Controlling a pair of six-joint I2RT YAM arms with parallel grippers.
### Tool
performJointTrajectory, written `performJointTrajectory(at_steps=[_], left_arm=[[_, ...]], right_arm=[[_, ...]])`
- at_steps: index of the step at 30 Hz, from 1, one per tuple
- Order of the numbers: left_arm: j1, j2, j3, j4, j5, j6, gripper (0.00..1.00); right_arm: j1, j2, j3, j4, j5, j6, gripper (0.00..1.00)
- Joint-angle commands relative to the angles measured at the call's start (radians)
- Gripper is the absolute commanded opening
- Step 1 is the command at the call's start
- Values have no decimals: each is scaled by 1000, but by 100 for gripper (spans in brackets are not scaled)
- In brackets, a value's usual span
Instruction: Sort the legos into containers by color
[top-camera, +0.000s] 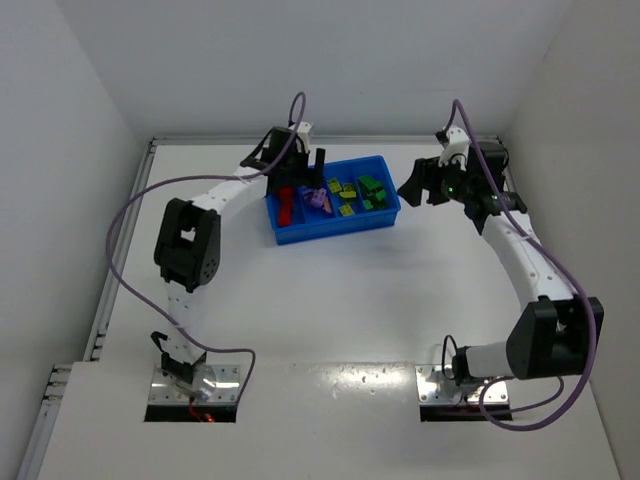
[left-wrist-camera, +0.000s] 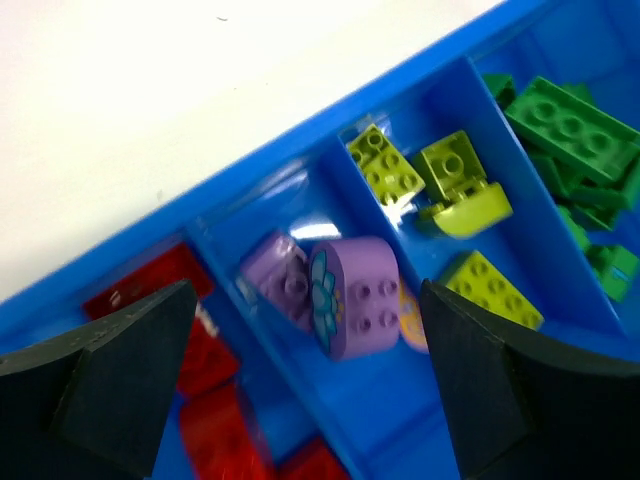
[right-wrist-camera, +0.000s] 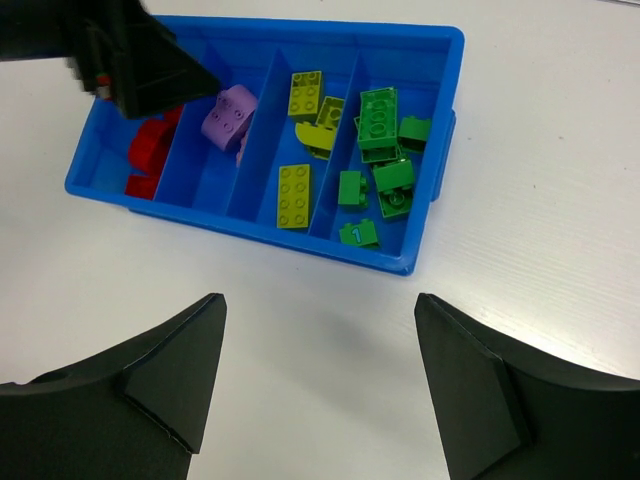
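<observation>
White tabletop (top-camera: 330, 320), item (a): what does it carry? (Student)

(a) carries everything shown. Two arms are bolted at its near edge. The left arm (top-camera: 185, 245) reaches to the left end of the blue tray (top-camera: 340, 228). The right arm (top-camera: 530, 260) bends toward the tray's right end. (Tutor)

And item (b)? (Student)

(b) is the tray, bright blue plastic, standing on the far half of the tabletop. Dividers split it into four side-by-side compartments (right-wrist-camera: 205, 178). (Tutor)

Items (c) and (d)? (Student)

(c) is the left gripper (left-wrist-camera: 305, 335). Its fingers are spread wide with nothing between them, and it hangs over the tray's left end, above the two leftmost compartments. (d) is the right gripper (right-wrist-camera: 318, 330). Its fingers are likewise apart and empty, and it is over bare tabletop near the tray's right end, not touching it. (Tutor)

Where are the legos (right-wrist-camera: 350, 188)? (Student)

(e) All those in view lie inside the tray, one colour to a compartment except for a peach-orange piece among the purple ones. From the left end in the overhead view, they run:
- red legos (right-wrist-camera: 150, 150)
- purple legos (right-wrist-camera: 230, 115), one of them rounded with a flower print on its side
- yellow-green legos (right-wrist-camera: 293, 195)
- green legos (right-wrist-camera: 378, 115), the most numerous group (Tutor)
</observation>
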Motion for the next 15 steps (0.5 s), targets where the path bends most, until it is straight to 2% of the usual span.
performJointTrajectory(at_steps=[1, 4, 8, 12, 15], left_arm=[[-6, -260, -39, 6, -11, 1, 100], [26, -427, -119, -18, -5, 69, 100], [139, -536, -182, -136, 21, 136, 100], [317, -624, -383, -149, 23, 188, 100], [399, -658, -517, -128, 44, 207, 100]], right_arm=[[-22, -5, 38, 30, -24, 2, 77], [-62, 31, 77, 30, -14, -7, 77], [-125, 159, 145, -2, -89, -29, 77], [-165, 303, 188, -13, -103, -93, 77], [-196, 372, 204, -27, -84, -155, 77]])
